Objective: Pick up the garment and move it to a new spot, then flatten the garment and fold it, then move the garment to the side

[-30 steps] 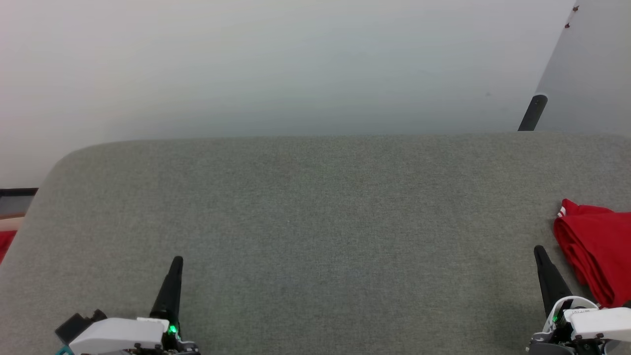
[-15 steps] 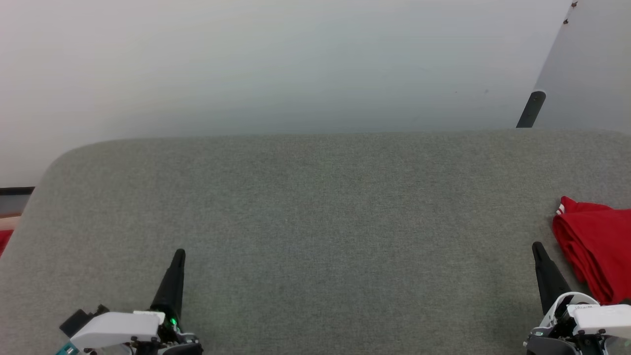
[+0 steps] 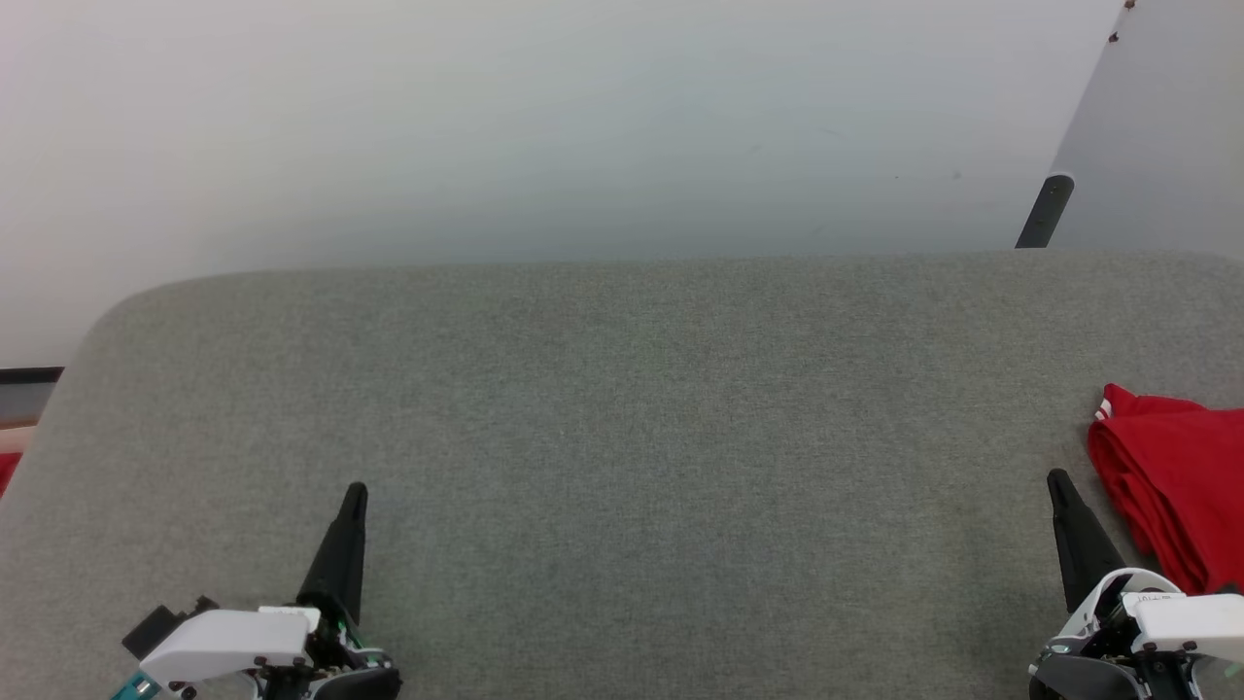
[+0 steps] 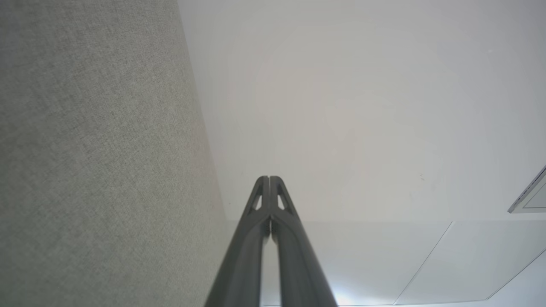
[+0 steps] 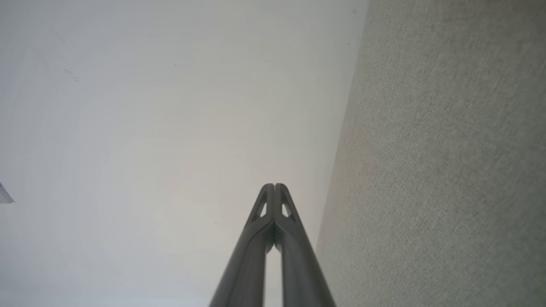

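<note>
Your head camera has tipped slightly since a second ago; nothing on the grey woven fabric surface (image 3: pixel 622 437) has moved. Your left gripper (image 3: pixel 356 489) and right gripper (image 3: pixel 1054 476) sit clenched and empty near its front edge. The folded red garment with striped trim (image 3: pixel 1181 486) lies at its right edge, cut off by the frame.

Nothing is coming through legibly: the one marking, a small dark line of print (image 3: pixel 1148 603) on the white housing (image 3: pixel 1191 622) of the right gripper (image 3: pixel 1055 478) in the head view, is showing too small and blurred for any letter or digit to be made out.
</note>
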